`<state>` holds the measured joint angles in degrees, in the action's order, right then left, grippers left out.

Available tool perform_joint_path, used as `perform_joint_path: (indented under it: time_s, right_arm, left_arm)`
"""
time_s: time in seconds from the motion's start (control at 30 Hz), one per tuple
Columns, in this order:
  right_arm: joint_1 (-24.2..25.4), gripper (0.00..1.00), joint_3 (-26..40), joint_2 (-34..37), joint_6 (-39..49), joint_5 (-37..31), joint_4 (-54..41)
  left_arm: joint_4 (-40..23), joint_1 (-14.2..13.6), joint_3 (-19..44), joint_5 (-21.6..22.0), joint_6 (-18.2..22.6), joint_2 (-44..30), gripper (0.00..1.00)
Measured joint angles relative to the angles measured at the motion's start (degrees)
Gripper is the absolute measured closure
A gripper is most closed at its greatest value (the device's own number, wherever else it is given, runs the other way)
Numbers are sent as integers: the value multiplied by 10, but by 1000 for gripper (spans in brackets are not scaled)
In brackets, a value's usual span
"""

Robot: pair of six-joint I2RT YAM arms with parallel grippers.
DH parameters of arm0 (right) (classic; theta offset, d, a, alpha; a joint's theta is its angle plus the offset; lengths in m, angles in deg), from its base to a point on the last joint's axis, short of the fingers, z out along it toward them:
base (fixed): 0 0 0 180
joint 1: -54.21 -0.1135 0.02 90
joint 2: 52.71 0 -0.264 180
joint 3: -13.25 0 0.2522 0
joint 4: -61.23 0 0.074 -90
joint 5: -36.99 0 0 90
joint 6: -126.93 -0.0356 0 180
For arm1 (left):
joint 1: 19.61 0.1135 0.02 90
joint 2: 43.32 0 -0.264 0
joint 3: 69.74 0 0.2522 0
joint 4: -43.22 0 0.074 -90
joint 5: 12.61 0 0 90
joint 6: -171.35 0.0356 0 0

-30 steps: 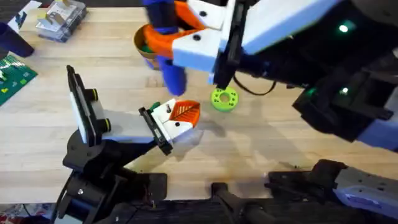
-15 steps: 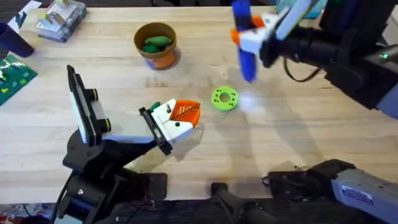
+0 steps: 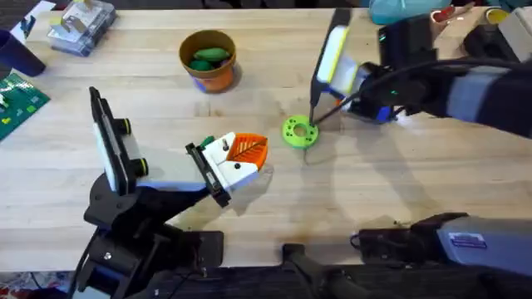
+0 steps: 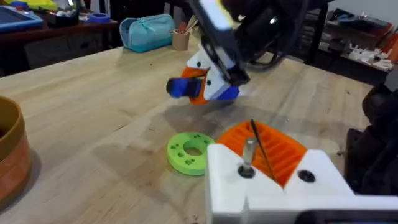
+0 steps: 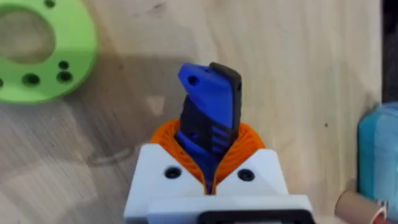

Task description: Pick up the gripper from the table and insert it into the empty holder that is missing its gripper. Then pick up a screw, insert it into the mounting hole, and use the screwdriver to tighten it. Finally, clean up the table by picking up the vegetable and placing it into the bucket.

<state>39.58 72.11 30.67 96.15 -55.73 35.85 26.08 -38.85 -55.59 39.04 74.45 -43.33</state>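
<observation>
- Right gripper (image 5: 208, 168), white with orange ribbed pads, is clamped on one blue screwdriver (image 5: 208, 115), low over the desk (image 3: 399, 183).
- One flat green disc (image 3: 300, 132) with holes lies just beside it, the right arm reaching in from the far right.
- The left arm, white and black, stands on its black base near the desk's front left; its white gripper with an orange ribbed finger sits at its end, beside the disc.
- One orange bucket (image 3: 209, 61) stands well apart at the back, two green vegetables (image 3: 208, 57) inside.
- Left gripper: its fingers are shut.
- Clear box (image 3: 81, 23) and green circuit board (image 3: 17, 101) lie at the far left.
</observation>
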Motion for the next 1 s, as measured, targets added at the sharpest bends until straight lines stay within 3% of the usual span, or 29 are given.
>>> perform_joint_path:
  time_s: [0.07, 0.13, 0.3, 0.33, 0.63, 0.87, 1.0]
  right_arm:
    - [-7, 950, 0, 29, 38, -7, 12]
    - [-13, 789, 0, 49, 57, -13, 17]
    - [-32, 96, 14, 60, 60, -29, 26]
    - [-35, 31, 18, 59, 50, -31, 26]
    - [-40, 7, 22, 49, -156, -35, -31]
    - [-41, 7, 29, -10, -319, -33, -154]
    - [-41, 7, 30, -47, -388, -32, -178]
  left_arm:
    - [0, 0, 0, 0, 0, 0, 987]
    - [0, 0, 0, 0, 0, 0, 987]
    - [0, 0, 0, 0, 0, 0, 987]
    - [0, 0, 0, 0, 0, 0, 987]
    - [0, 0, 0, 0, 0, 0, 987]
    - [0, 0, 0, 0, 0, 0, 987]
    - [0, 0, 0, 0, 0, 0, 987]
